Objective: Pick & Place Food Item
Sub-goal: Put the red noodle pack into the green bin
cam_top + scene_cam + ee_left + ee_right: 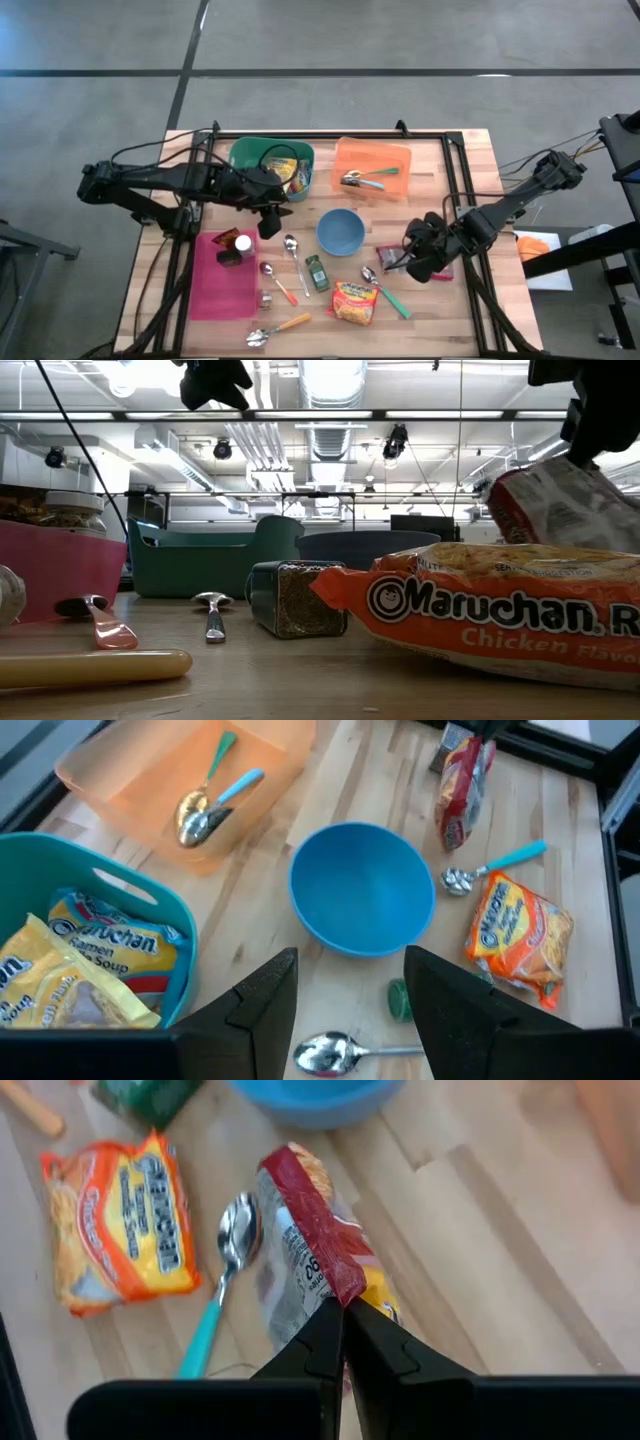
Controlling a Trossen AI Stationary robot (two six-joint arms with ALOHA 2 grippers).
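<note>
Pale butcher-block wood makes up the table, the largest thing in sight; two dark arms reach in over it from either side. At its far edge sit a teal bin with yellow noodle packets inside and, beside it, an orange tray holding two spoons; at the near left lies a pink tray with a white-lidded jar in its far corner; a blue bowl stands empty near the middle. The left gripper hangs just off the near edge of the teal bin, between it and the bowl, its fingers spread apart with nothing between them. The right gripper sits low over the right half of the table, its fingers pressed together on the edge of a red noodle packet; the packet hangs tilted from the pinch, just right of the bowl, and the low view shows it raised above the things around it. An orange Maruchan packet lies flat toward the near edge, in front of the bowl; a teal-handled spoon lies just beside it on the right; a small green spice jar lies on its side between the bowl and the packet; more spoons are scattered left of the jar, one with a yellow handle nearest the front edge.
</note>
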